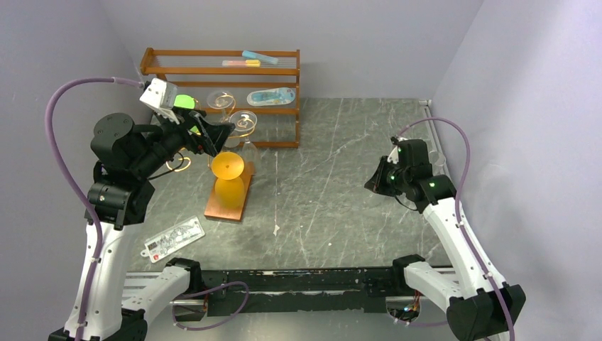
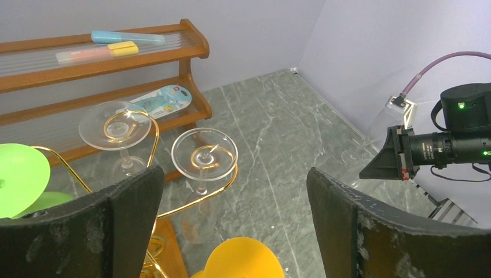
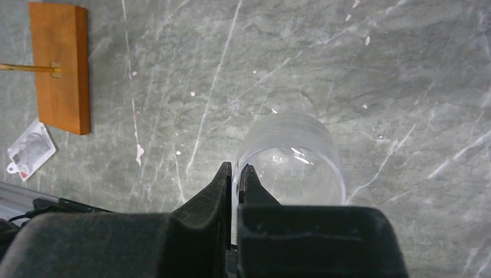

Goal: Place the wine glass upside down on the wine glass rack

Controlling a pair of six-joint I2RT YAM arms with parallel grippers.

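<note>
Right gripper point(image 3: 235, 171) is clamping the rim of the clear wine glass point(image 3: 289, 156); one finger is sitting inside the bowl and the other outside, pinching the wall between them; probably a rim grip so that stem and foot are left free for hooking in. The glass is sitting at the table's 3 o'clock side, well apart from the wine glass rack point(image 1: 226, 208), which is standing toward 9 o'clock; cannot tell whether the glass is resting on the marble or lifted off it. Left gripper point(image 1: 213, 136) is hanging spread wide and holding nothing, hovering just beside the rack's gold arms; probably parked there to take the glass from the right gripper, judgement only. The rack is carrying an orange glass point(image 1: 228, 170), a green glass point(image 2: 20, 174) and two clear glasses point(image 2: 204, 155), all foot-up; a wooden shelf point(image 1: 220, 71) is standing at the rack's 12 o'clock. Task is looking early; what is remaining is carrying the glass toward 9 o'clock, inverting it and sliding the stem into a free scroll arm; the hung glasses are crowding the rack, so clearance is looking like the main risk.
</note>
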